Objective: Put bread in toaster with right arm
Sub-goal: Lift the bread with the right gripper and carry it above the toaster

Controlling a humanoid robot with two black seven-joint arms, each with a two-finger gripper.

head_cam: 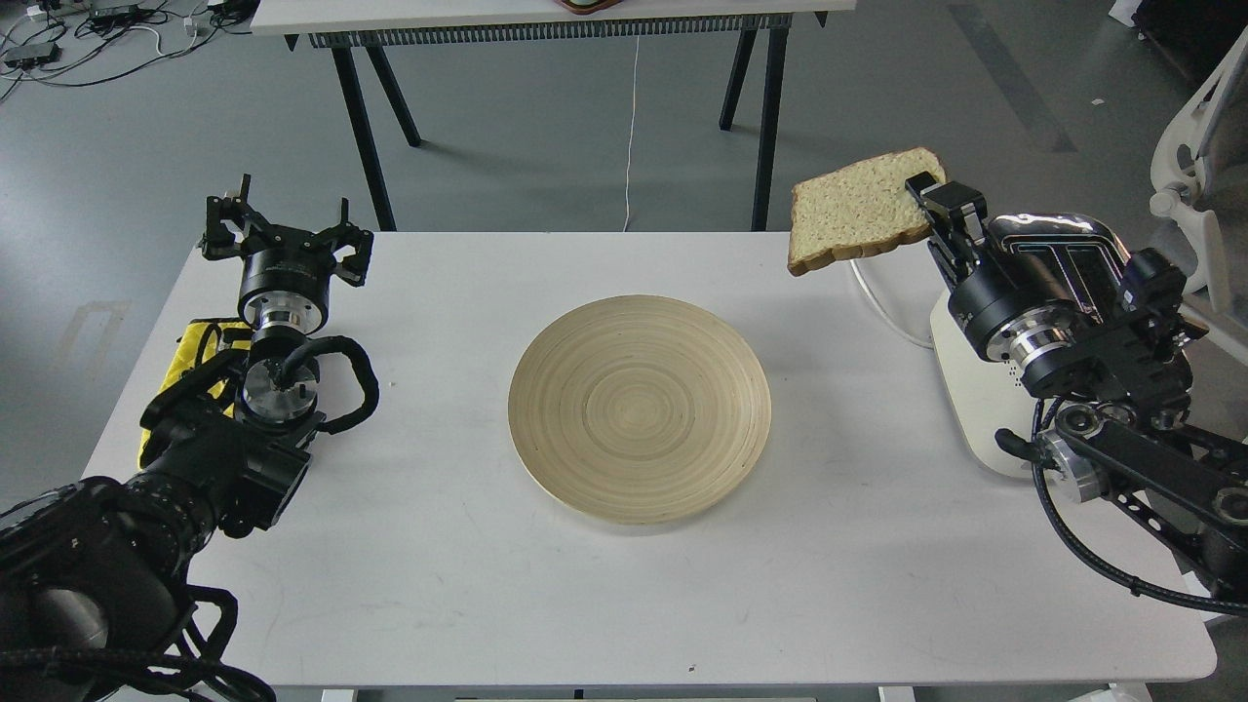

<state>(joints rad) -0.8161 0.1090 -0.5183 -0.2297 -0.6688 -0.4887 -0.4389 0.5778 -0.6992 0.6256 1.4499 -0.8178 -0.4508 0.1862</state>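
Right gripper (931,200) pinches the bread slice (858,210) by its right edge; the slice sticks out to the left of the fingers, held in the air above the table's (439,546) far right part. The toaster (985,390) stands at the right edge, largely hidden by the right arm (1082,341); the slots apparently lie behind the wrist. A white cord (882,302) runs under the slice. Wooden plate (639,408) sits mid-table, bare. Left gripper (286,229), fingers spread, sits far left beside a yellow cloth (200,343).

A lab is suggested by the grey floor (546,136), loose cables (88,39) and trestle-legged worktable (546,19).
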